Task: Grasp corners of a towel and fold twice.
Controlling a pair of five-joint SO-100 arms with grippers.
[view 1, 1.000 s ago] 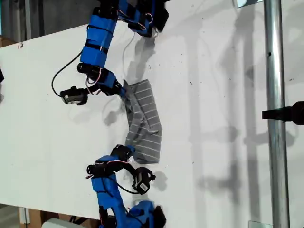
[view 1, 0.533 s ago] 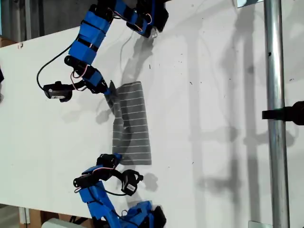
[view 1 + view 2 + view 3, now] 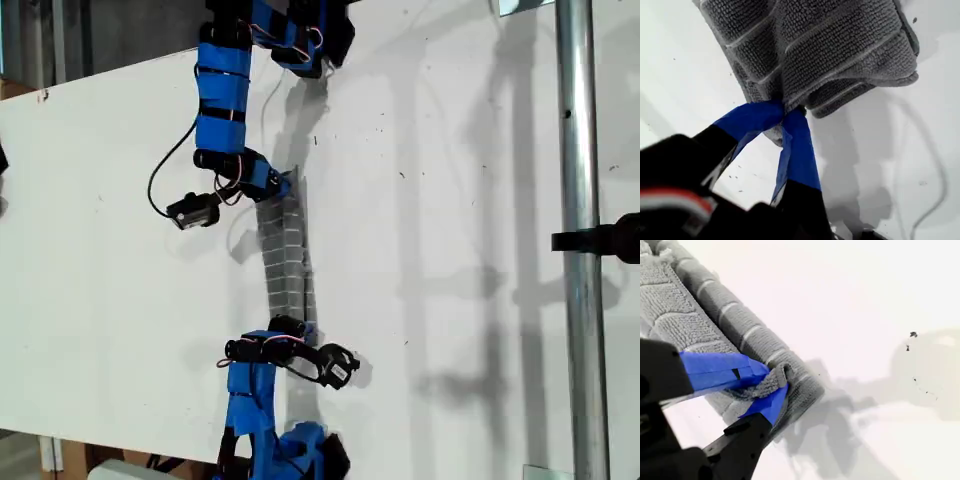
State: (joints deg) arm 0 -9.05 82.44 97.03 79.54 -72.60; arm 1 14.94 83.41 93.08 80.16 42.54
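Pinching grey cloth, my first gripper (image 3: pixel 787 114) has its blue jaws closed on a corner of the towel (image 3: pixel 830 45); my second gripper (image 3: pixel 774 385) is likewise clamped on a bunched corner. On the table (image 3: pixel 450 200) in the exterior view, the towel (image 3: pixel 285 250) lies as a narrow strip running from 12 to 6 o'clock between the arms. To fold well, I judge both grips should travel together, level and taut, so edges meet squarely.
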